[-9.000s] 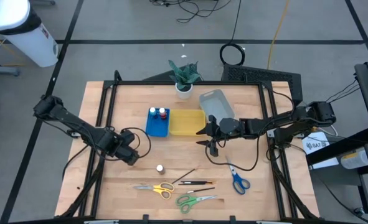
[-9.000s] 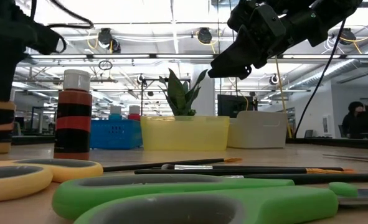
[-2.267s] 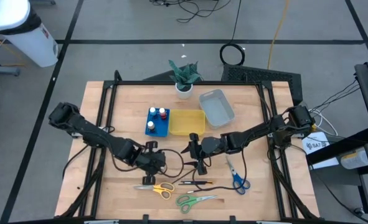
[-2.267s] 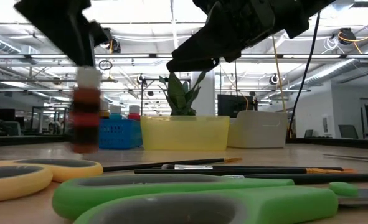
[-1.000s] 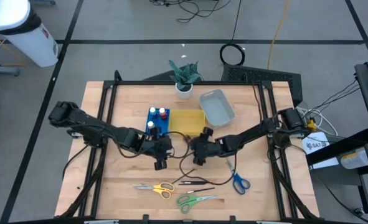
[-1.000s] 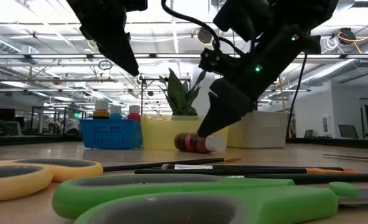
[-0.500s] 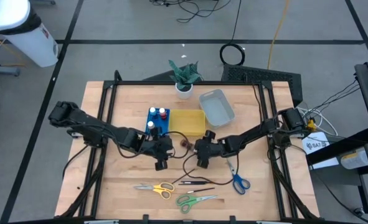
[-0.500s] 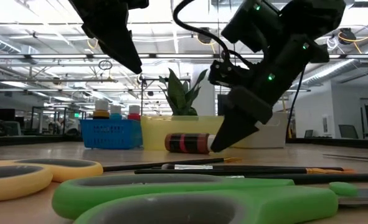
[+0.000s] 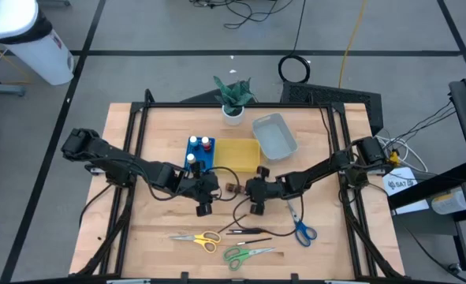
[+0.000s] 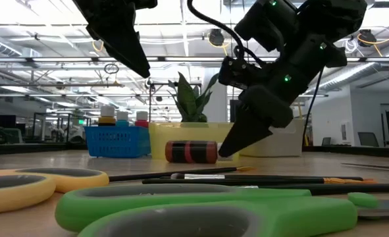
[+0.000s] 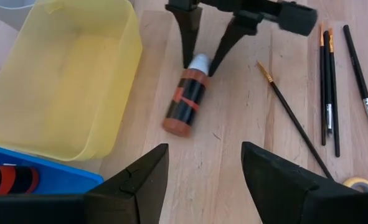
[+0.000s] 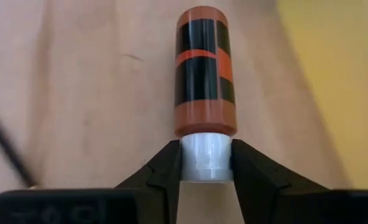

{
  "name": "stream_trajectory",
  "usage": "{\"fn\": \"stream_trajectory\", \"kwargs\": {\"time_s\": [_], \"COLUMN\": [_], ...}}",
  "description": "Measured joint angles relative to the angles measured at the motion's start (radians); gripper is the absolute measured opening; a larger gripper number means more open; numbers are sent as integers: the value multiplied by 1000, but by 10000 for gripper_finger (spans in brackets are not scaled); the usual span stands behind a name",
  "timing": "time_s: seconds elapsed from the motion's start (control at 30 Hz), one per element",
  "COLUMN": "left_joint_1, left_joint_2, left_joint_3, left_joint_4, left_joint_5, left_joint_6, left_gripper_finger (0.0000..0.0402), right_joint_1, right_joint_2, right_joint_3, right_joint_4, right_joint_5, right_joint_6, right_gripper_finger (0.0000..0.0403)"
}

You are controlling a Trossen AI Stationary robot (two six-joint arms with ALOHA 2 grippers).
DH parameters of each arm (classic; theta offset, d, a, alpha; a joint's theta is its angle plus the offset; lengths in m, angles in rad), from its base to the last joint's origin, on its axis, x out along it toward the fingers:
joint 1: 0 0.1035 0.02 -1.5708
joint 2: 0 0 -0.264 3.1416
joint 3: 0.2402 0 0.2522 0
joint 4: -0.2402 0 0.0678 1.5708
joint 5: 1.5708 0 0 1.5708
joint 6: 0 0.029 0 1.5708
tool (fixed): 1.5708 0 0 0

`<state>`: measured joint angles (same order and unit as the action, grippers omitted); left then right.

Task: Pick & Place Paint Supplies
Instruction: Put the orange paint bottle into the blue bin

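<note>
A red-and-black paint bottle (image 9: 233, 188) with a white cap lies on its side on the wood beside the yellow tray (image 9: 236, 155). My right gripper (image 9: 242, 190) is at its cap end and shut on the cap. My left gripper (image 11: 205, 168) hangs open above the table to the bottle's left and touches nothing. Three more bottles stand in the blue tray (image 9: 190, 163). Brushes (image 9: 248, 230) and the yellow (image 9: 197, 237), green (image 9: 244, 254) and blue (image 9: 299, 225) scissors lie flat near the near edge. My right gripper pinches the bottle's white cap (image 12: 205, 158) between its two fingers, one on each side. The fingers (image 10: 237, 138) come from the table's right, slanting down, in line with the bottle's length. The bottle (image 10: 191, 151) lies on its side on the table.
A grey tray (image 9: 274, 136) and a potted plant (image 9: 233, 99) stand toward the far edge. Dark cables loop on the table between the two arms. Bare wood lies left of the blue tray and along the right side.
My right gripper has come down from well above the table to the bottle's cap end. The lying bottle has moved toward the table's right. My left arm has moved sideways and risen a little.
</note>
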<state>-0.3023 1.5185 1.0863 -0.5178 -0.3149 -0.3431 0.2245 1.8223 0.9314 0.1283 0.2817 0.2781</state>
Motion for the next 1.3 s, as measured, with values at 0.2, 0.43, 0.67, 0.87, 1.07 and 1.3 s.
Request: {"fn": "stream_trajectory", "kwargs": {"time_s": [0.2, 0.43, 0.67, 0.87, 1.07, 1.3], "left_joint_1": [0, 27, 76, 104, 113, 108], "left_joint_2": [3, 103, 240, 302, 338, 338], "left_joint_3": [0, 0, 0, -1, 0, 0], "left_joint_4": [52, 226, 371, 481, 521, 483], "left_joint_5": [40, 107, 210, 274, 288, 297], "left_joint_6": [-5, 28, 113, 139, 132, 131], "left_gripper_finger": [214, 221, 272, 297, 272, 131], "right_joint_1": [6, 36, 71, 72, 72, 72], "right_joint_2": [-91, -226, -259, -240, -240, -260], "right_joint_3": [-1, 7, 8, 8, 8, 8], "right_joint_4": [-68, -174, -222, -200, -167, -192], "right_joint_5": [-120, -124, -121, -118, -101, -109], "right_joint_6": [21, 24, 24, 23, -5, -29], "right_gripper_finger": [105, 106, 107, 107, 109, 125]}}
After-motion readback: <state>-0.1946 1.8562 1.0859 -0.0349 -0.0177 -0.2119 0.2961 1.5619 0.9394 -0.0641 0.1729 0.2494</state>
